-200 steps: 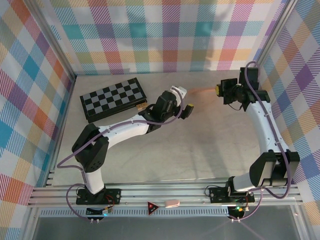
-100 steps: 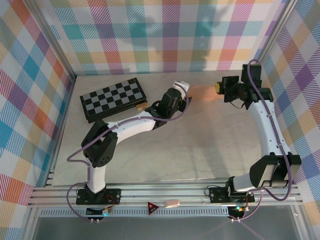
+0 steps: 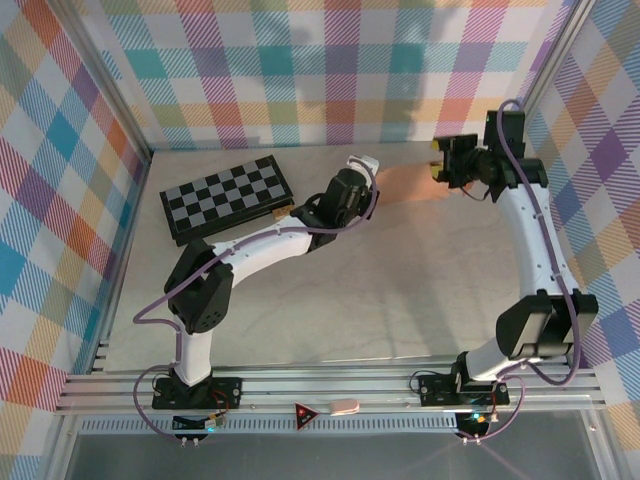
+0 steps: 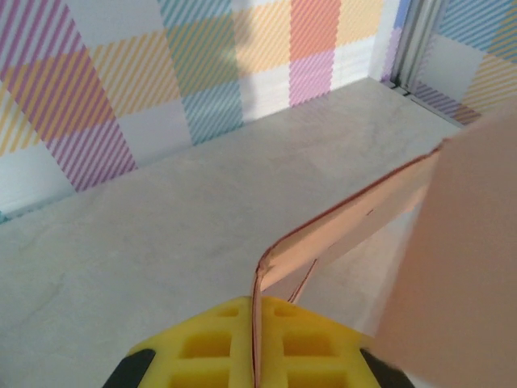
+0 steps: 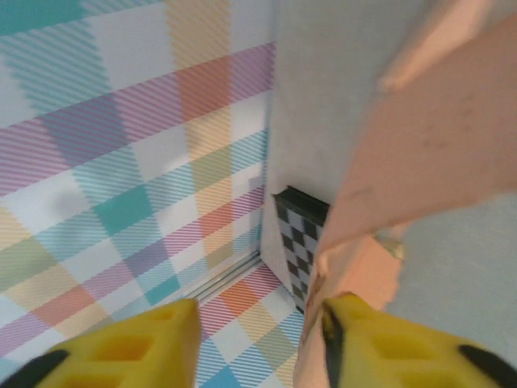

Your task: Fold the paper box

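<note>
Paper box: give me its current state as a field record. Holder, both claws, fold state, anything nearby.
item: paper box, salmon-orange card
location: far side of the table, spanning the gap between the two arms
left claw: shut, yellow fingers pinching one thin card edge
right claw: fingers apart, card lying by one finger
fold state: one crease seen in the left wrist view, panels at an angle, not yet a closed box
nearby: checkerboard flat on the table, apart from the card

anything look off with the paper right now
The paper box is held up off the table rather than lying flat. The left gripper pinches one thin edge, and the card kinks sharply just past it.
</note>
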Available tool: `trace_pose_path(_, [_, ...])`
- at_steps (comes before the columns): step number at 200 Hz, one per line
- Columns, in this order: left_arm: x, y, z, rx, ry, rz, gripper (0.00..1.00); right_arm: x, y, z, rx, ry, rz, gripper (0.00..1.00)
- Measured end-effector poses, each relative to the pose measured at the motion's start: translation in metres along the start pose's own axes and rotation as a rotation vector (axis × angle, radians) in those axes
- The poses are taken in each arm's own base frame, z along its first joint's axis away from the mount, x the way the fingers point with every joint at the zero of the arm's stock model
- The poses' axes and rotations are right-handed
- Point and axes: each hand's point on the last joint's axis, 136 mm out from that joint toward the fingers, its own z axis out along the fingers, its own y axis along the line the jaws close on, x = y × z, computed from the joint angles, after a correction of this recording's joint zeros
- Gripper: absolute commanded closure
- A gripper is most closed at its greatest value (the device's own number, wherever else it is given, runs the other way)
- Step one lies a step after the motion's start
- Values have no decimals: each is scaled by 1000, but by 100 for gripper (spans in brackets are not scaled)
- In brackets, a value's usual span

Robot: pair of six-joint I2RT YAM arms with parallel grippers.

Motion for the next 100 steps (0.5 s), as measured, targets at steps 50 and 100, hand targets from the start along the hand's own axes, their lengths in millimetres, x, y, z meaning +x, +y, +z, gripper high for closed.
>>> trace_pose_path(50, [-38, 2, -42, 114, 151, -304, 100, 8, 89, -43, -193, -49, -227, 30])
trace_pose_path(100, [-17, 27, -69, 84, 342, -405, 100, 19, 101, -63, -197, -60, -267, 31])
